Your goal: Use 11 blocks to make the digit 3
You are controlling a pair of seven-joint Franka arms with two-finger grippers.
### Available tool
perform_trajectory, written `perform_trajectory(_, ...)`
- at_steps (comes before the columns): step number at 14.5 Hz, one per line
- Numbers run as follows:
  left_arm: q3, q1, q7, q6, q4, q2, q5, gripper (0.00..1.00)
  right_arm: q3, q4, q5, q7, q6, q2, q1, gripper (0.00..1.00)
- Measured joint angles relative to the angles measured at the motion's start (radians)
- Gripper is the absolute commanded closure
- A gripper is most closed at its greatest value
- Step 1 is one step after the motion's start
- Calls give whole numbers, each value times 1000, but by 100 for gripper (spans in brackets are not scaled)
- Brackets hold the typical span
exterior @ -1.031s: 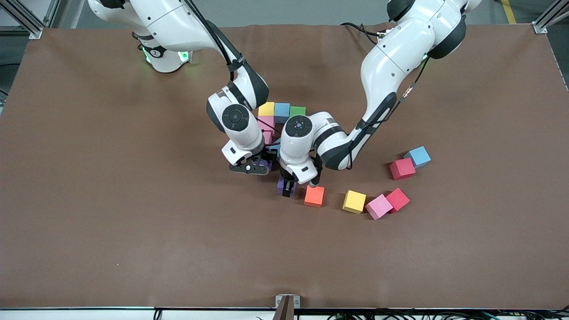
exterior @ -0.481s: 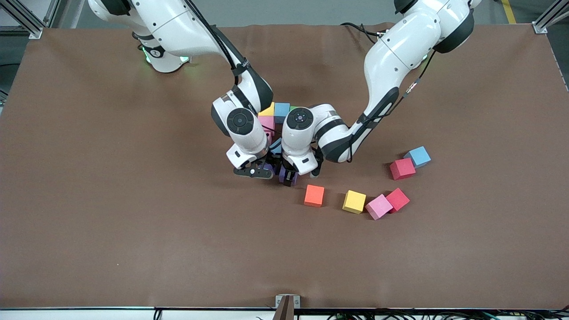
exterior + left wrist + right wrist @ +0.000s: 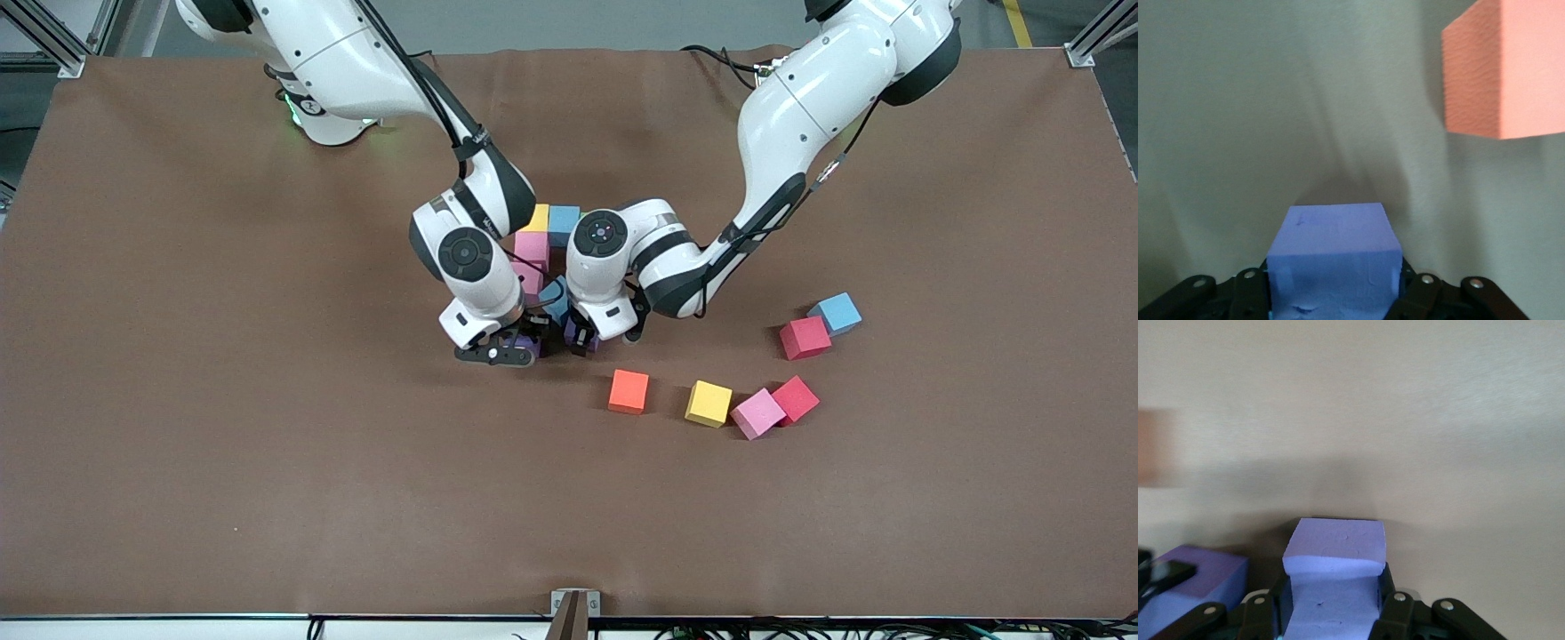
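Two purple blocks are held side by side low over the table, next to the nearer end of a partial digit 3 (image 3: 532, 247). My left gripper (image 3: 581, 341) is shut on one purple block (image 3: 1333, 247). My right gripper (image 3: 520, 345) is shut on the other purple block (image 3: 1334, 583), whose foam is squeezed in. In the figure I see a yellow block (image 3: 536, 217), a light blue block (image 3: 564, 221), two pink blocks and another light blue block (image 3: 557, 299); the arms hide the rest. Loose blocks lie nearer the front camera: orange (image 3: 629, 391), yellow (image 3: 709, 404), pink (image 3: 757, 413) and light blue (image 3: 836, 313).
Two red cubes (image 3: 805, 338) (image 3: 797, 397) lie among the loose blocks toward the left arm's end. The brown table mat (image 3: 267, 444) stretches bare toward the right arm's end and toward the front camera.
My left gripper has carried its purple block away from the orange block, up beside the right gripper at the figure. The right gripper has shifted only slightly.
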Motion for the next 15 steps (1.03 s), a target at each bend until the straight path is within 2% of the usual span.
perform_trajectory(9,-43,29,-4,-6,-66,-20,0,75,13,6,0,6,-29,-1,20,96)
perform_trajectory(15,-68,53,-93,-6,-91,-22,0,75,12,-11,0,-19,-42,-5,33,96)
